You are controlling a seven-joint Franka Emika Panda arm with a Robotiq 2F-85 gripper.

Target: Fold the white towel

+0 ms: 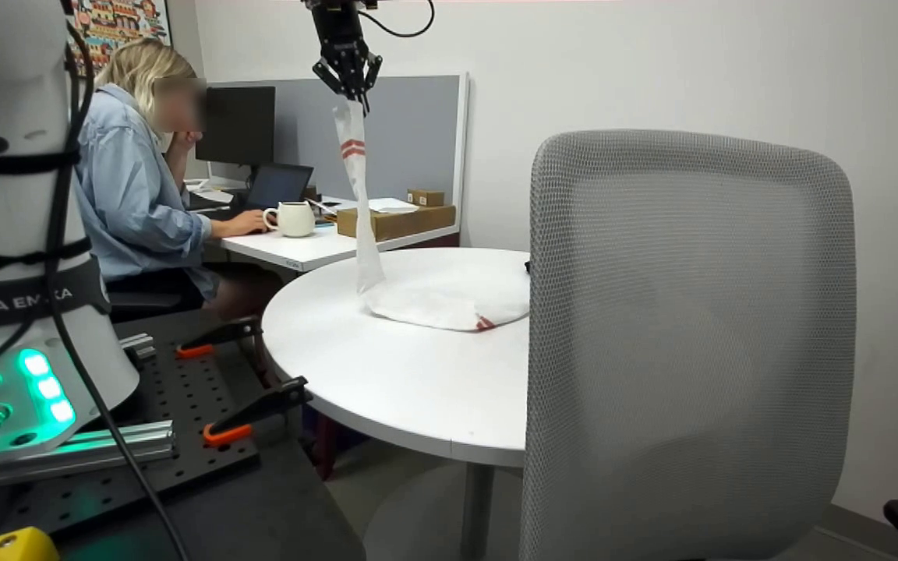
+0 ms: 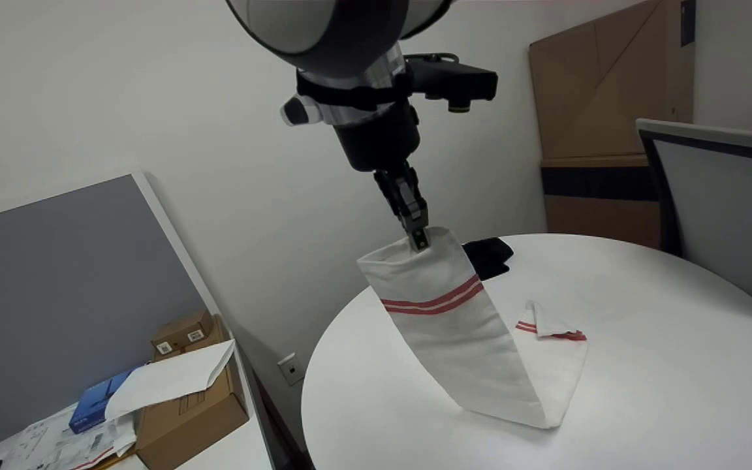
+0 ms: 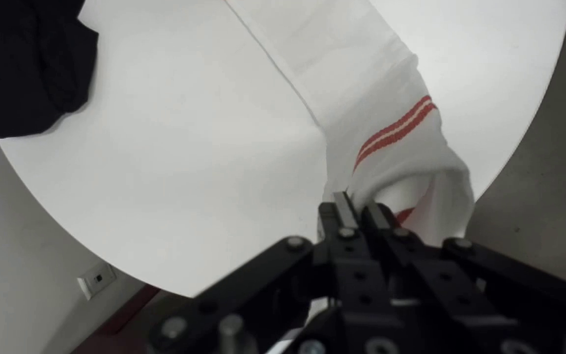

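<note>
White towel (image 2: 444, 346) hangs from the gripper (image 2: 419, 239) in an exterior view, and the gripper pinches it tight near its top edge. The towel slants down to the round white table (image 2: 376, 405), bends there, and then lies along it. 2 red stripes (image 2: 425, 312) cross the hanging part, and more red shows at the end that lies down, where a bit of cloth is flipped over. A crumpled black cloth (image 2: 488, 258) sits on the table behind the towel. A big brown box (image 2: 601, 91) stands back behind the table, at the right. In an exterior view, a gray chair (image 1: 691, 335) hides some of the table. There the towel looks like a long, thin strip between the gripper and the table, and a bit of red shows at the edge of the part that lies flat. A person (image 1: 133, 175) sits at a desk (image 1: 293, 251), and a white mug (image 1: 297, 220) stands on it near a laptop (image 1: 281, 185). In the wrist view, the fingers (image 3: 344, 211) sit close together on the towel, and the cloth curls into a loop next to them. The black cloth lies at the upper left, apart from the towel.
</note>
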